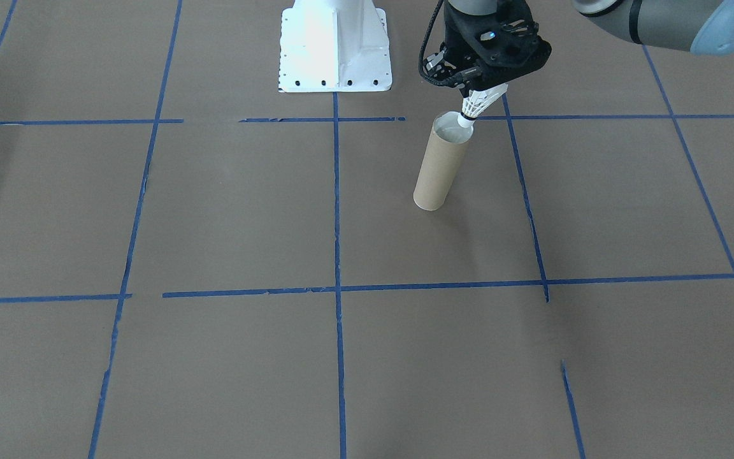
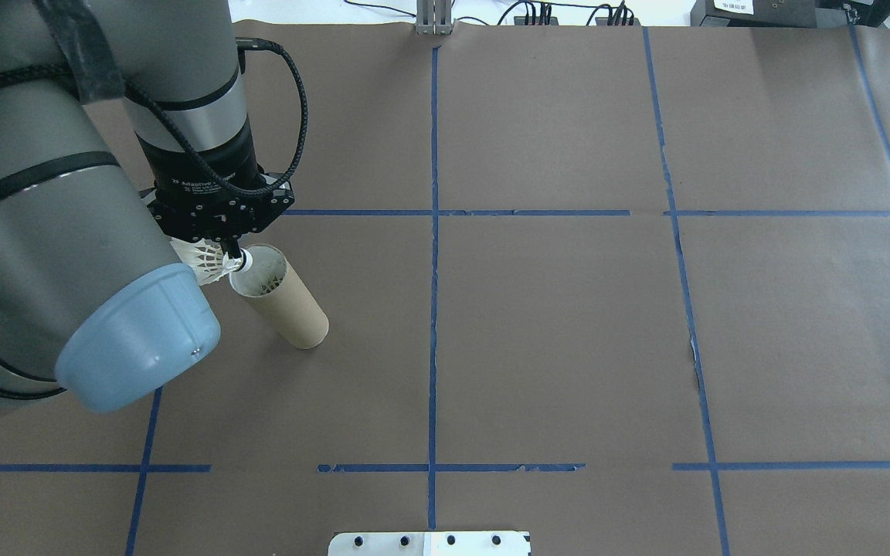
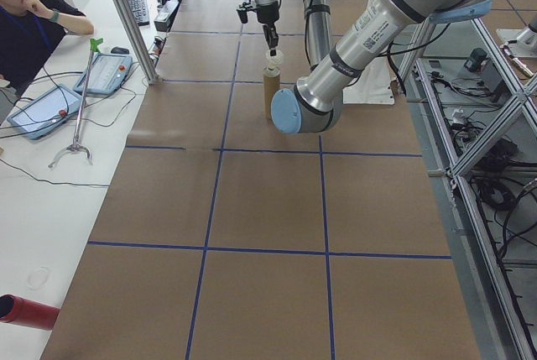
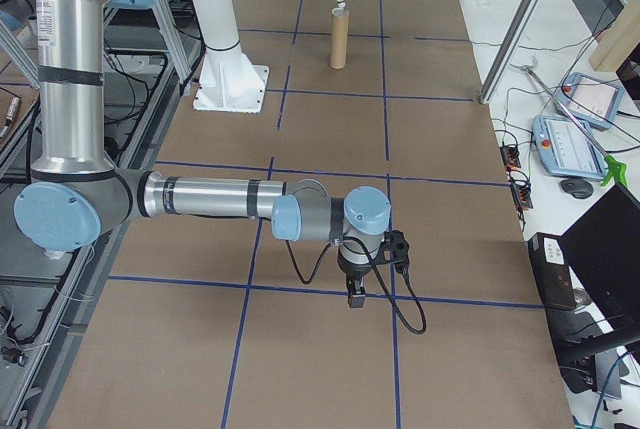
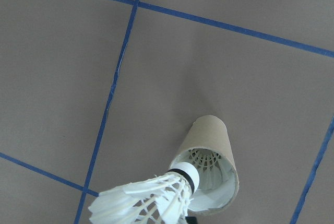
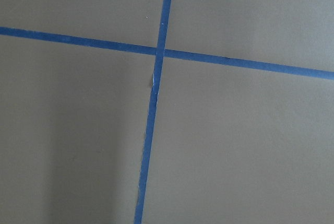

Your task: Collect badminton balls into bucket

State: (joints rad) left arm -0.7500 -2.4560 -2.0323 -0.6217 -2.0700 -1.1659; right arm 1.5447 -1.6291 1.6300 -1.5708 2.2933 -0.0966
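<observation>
A brown cardboard tube, the bucket (image 1: pixel 436 173) (image 2: pixel 291 306) (image 4: pixel 340 39), stands upright on the brown paper. My left gripper (image 1: pixel 485 90) (image 2: pixel 221 248) is shut on the feather skirt of a white shuttlecock (image 1: pixel 478 106) (image 2: pixel 210 263) (image 5: pixel 151 201). The shuttlecock is tilted, with its cork tip at the rim of the tube's mouth. In the left wrist view another shuttlecock (image 5: pixel 206 162) lies deep inside the bucket (image 5: pixel 210 134). My right gripper (image 4: pixel 356 295) hangs low over the paper far from the tube; I cannot tell whether it is open or shut.
A white metal base (image 1: pixel 335 58) (image 2: pixel 429 543) stands beside the tube at the robot's side. Blue tape lines grid the paper. A seated person (image 3: pixel 33 16), tablets and a red cylinder (image 3: pixel 25 311) are on the white side bench.
</observation>
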